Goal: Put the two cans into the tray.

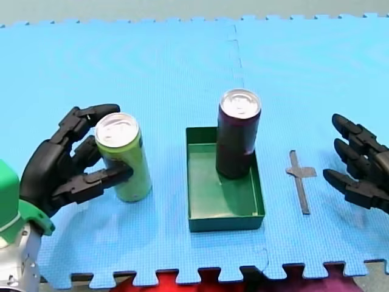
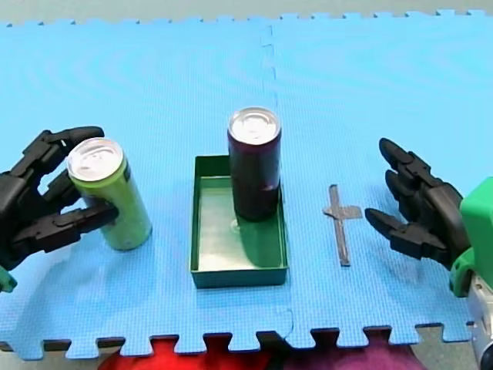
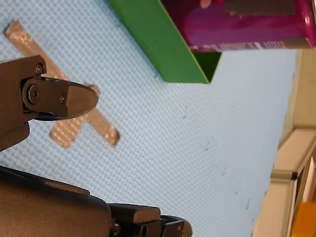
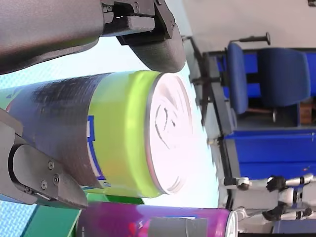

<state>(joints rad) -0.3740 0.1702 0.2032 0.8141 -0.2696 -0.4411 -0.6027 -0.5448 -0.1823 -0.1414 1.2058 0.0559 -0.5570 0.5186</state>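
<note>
Green can (image 1: 124,159) standing on blue mat (image 1: 152,67), left of tray (image 1: 226,221), near but not touching it. Left hand (image 1: 68,163) open around green can: fingers curling round behind its upper part, thumb reaching across its front; second wrist view showing the same pose close up. Purple can (image 1: 237,137) standing upright inside green tray, toward far end, by right wall. Right hand (image 1: 358,169) hovering released, holding nothing, at mat's right side, just beyond grey tape cross (image 1: 299,179), well apart from tray.

L hand (image 1: 64,167) open around can (image 1: 124,159); R hand (image 1: 360,165) free, right.
</note>
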